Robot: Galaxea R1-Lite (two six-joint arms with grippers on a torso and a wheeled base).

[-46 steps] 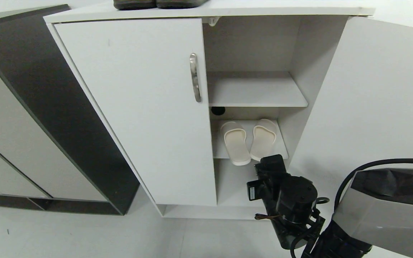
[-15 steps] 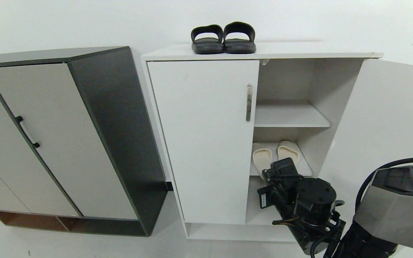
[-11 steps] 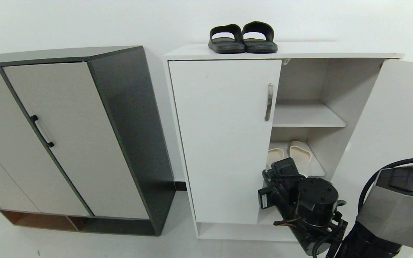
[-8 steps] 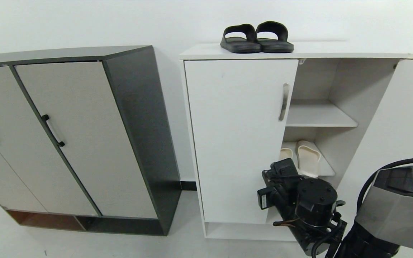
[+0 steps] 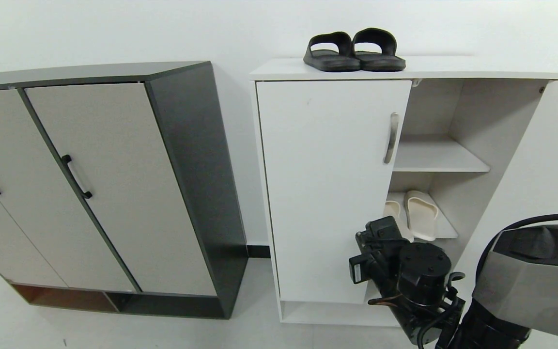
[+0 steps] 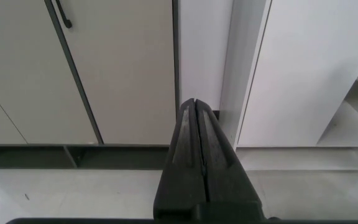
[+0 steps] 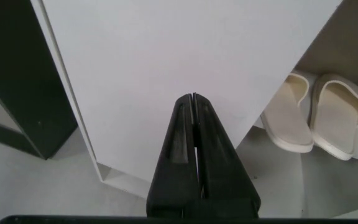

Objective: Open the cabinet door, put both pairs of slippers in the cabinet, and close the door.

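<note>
Two cabinets stand side by side against a white wall. At the left is a dark cabinet [image 5: 187, 169] with grey doors, each carrying a black handle [image 5: 76, 176]. The left pincer [image 6: 194, 102] has its fingers pressed together and holds nothing; it is low near the floor and points toward the strip of wall between the two cabinets. To the right stands the white cabinet [image 5: 453, 68]. Its left door [image 5: 327, 184] is closed and bears an upright metal handle [image 5: 392, 138] along its inner edge. One pair of black slippers [image 5: 354, 48] lies side by side on the cabinet's top, above that closed door. The right-hand compartment is exposed, with an upper shelf [image 5: 436, 155] and, one level below it, a shelf on which the pair of cream slippers [image 5: 417, 220] lies side by side; the nearer slipper is partly hidden by the closed door's edge. The right pincer [image 7: 194, 99] is likewise shut and holds nothing. It faces the lower part of the closed door, near its inner edge and apart from the cream slippers. Farthest right, the right door [image 5: 540, 169] stands swung wide open.
</note>
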